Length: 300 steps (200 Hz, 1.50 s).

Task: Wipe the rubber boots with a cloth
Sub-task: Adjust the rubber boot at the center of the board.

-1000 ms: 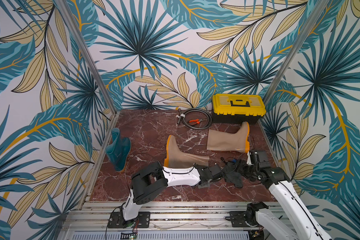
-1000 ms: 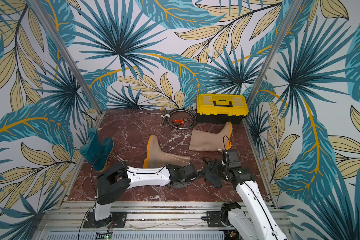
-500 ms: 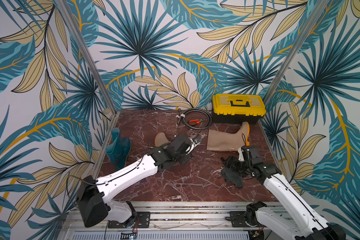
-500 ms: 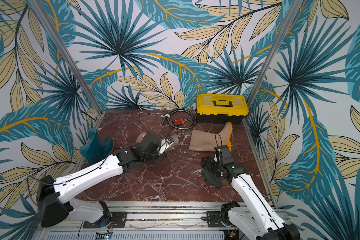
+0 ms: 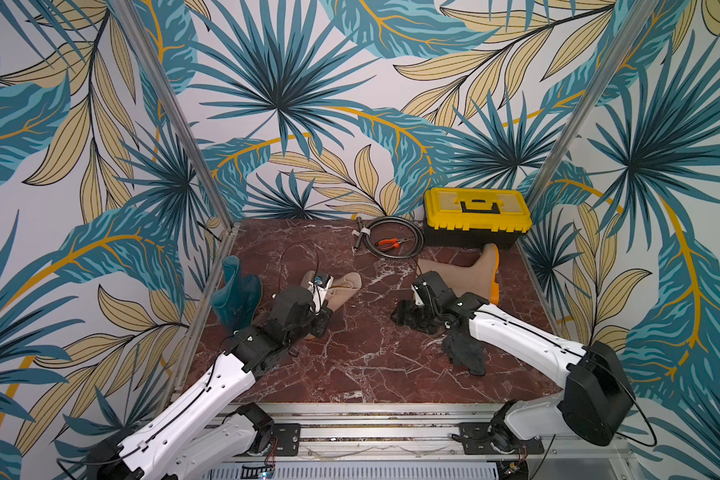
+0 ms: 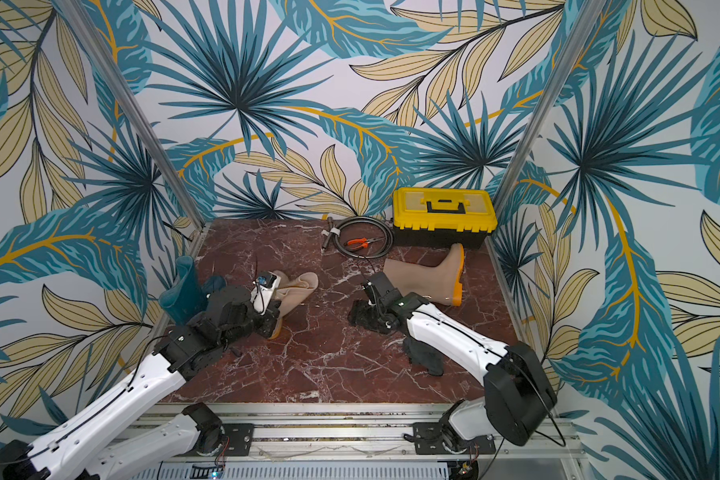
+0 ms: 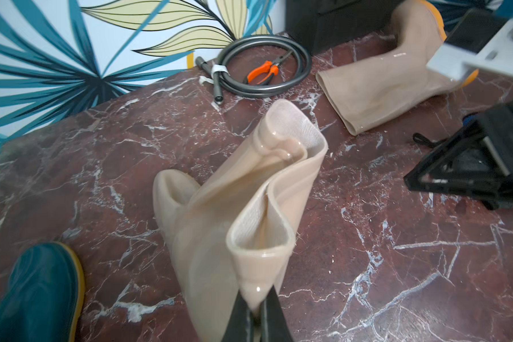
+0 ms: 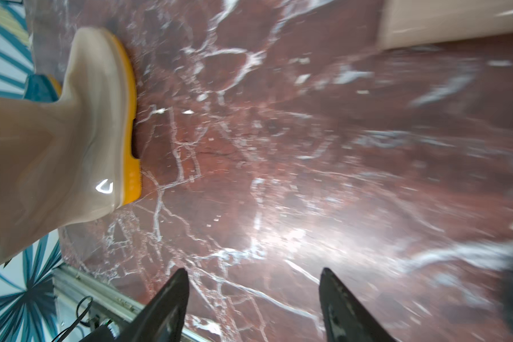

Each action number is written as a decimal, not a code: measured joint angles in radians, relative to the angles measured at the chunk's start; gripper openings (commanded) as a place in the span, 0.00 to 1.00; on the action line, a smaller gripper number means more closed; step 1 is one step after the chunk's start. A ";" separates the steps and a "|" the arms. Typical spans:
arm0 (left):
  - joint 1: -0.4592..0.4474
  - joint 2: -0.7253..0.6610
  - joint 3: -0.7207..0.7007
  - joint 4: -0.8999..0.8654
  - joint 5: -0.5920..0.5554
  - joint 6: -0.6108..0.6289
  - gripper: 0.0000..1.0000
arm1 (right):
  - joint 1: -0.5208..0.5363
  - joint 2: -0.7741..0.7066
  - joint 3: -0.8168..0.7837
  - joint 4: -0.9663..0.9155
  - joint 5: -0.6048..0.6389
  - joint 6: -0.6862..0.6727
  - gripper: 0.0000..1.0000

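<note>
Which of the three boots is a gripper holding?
The beige boot beside the teal boot: the left gripper pinches its rim; the others are untouched.

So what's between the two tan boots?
Just bare red marble floor between the held tan boot and the lying tan boot, seen in the left wrist view.

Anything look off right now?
Yes: the cloth lies on the floor under the right arm, while the right end effector is open and empty. The left end effector pinches the rim of a beige boot, buckling its shaft.
</note>
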<state>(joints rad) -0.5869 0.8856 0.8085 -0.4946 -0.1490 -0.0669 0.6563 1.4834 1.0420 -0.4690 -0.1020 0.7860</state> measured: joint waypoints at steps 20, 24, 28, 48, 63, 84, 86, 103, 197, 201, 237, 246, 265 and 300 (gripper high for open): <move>0.034 -0.029 -0.002 0.000 -0.029 -0.041 0.18 | 0.063 0.119 0.098 0.027 -0.011 0.011 0.70; 0.040 -0.031 -0.002 0.000 -0.034 -0.048 0.20 | 0.076 0.141 0.119 0.031 -0.013 0.011 0.70; 0.044 -0.033 -0.002 -0.001 -0.038 -0.065 0.22 | 0.087 0.161 0.139 0.035 -0.014 0.014 0.70; 0.054 -0.045 -0.013 -0.003 -0.064 -0.122 0.34 | 0.144 0.243 0.229 0.058 -0.023 0.027 0.70; 0.055 -0.076 -0.040 -0.010 -0.076 -0.158 0.56 | 0.182 0.297 0.290 0.084 -0.038 0.042 0.70; 0.058 -0.129 -0.066 -0.030 -0.071 -0.196 0.80 | 0.220 0.390 0.403 0.105 -0.060 0.044 0.70; 0.058 -0.132 -0.067 -0.031 -0.072 -0.204 0.82 | 0.223 0.399 0.414 0.107 -0.062 0.045 0.70; 0.059 -0.173 -0.067 -0.048 -0.061 -0.216 0.93 | 0.236 0.453 0.475 0.124 -0.068 0.045 0.70; 0.059 -0.233 0.149 -0.124 0.031 -0.202 0.96 | 0.229 0.483 0.617 0.074 -0.071 -0.023 0.70; 0.059 -0.229 0.153 -0.125 0.039 -0.201 0.96 | 0.229 0.483 0.617 0.070 -0.071 -0.026 0.70; 0.059 -0.129 0.223 -0.128 0.172 -0.187 0.91 | 0.221 0.481 0.609 0.035 -0.047 -0.061 0.71; 0.059 -0.095 0.243 -0.128 0.206 -0.186 0.89 | 0.218 0.473 0.593 0.029 -0.036 -0.067 0.71; 0.059 -0.031 0.282 -0.127 0.263 -0.183 0.88 | 0.209 0.449 0.554 0.015 -0.018 -0.076 0.71; 0.056 0.006 0.314 -0.132 0.309 -0.183 0.87 | 0.196 0.422 0.533 0.010 0.002 -0.077 0.72</move>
<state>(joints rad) -0.5308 0.8917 1.1225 -0.6266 0.1604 -0.2497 0.8520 1.9053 1.5753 -0.4591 -0.1001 0.7086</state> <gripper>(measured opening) 0.876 0.713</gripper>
